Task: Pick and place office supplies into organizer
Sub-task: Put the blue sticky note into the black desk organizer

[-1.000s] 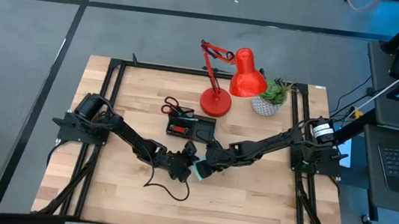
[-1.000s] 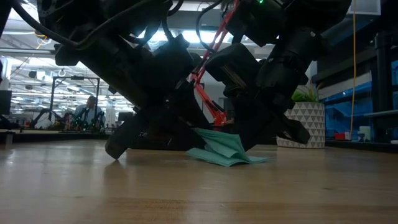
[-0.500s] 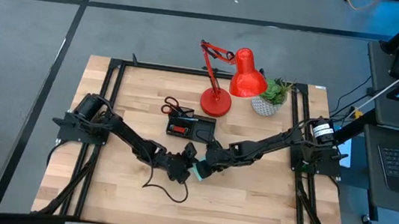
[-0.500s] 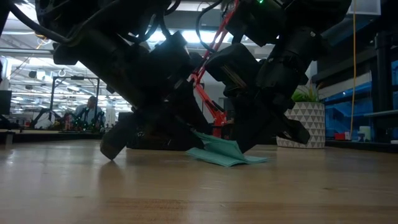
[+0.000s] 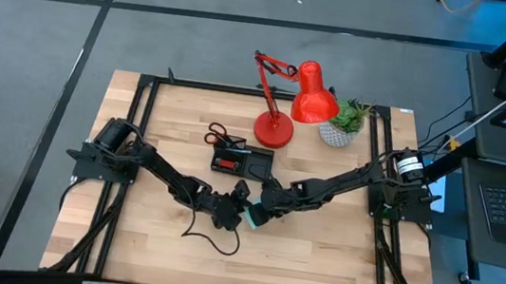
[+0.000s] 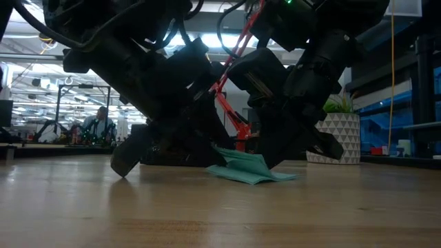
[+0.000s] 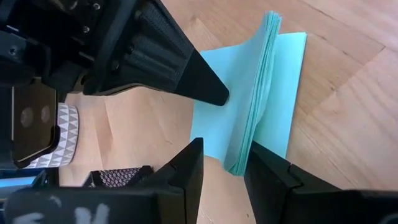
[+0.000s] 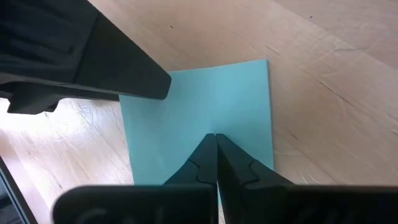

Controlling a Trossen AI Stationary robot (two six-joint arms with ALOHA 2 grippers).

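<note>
High view puts both our arms meeting mid-table, just near of the organizer [image 5: 243, 164], over the sticky-note pad [image 5: 251, 218]. Left gripper [image 7: 222, 163] has its fingers partway apart, straddling one edge of the pad; left wrist view shows the stack of sheets standing up between them, splayed off the bottom sheet that lies flat on the table [image 5: 155, 246]. Whether the pads actually bite the stack, we can't tell; looks like straddling contact. Right gripper [image 8: 215, 155] is fully closed, holding nothing, tips together and pressed down on the flat cyan sheet; our read is it's acting as a hold-down so the pad doesn't skate while the left works its edge up. Low view agrees: pad [image 6: 248, 167] sits on the wood with its top sheets lifted and fanned, both grippers crowded on it. Organizer sits left of the red lamp base [image 5: 272, 130], with something red already in it, red-handled scissors [image 5: 219, 136] standing in its far-left compartment, already inside. Potted plant [image 5: 343, 122] is far right, clear of the work. Pad isn't off the table yet, so we judge the pick as mid-grasp. Risk: peeling sheets instead of lifting the whole block.
</note>
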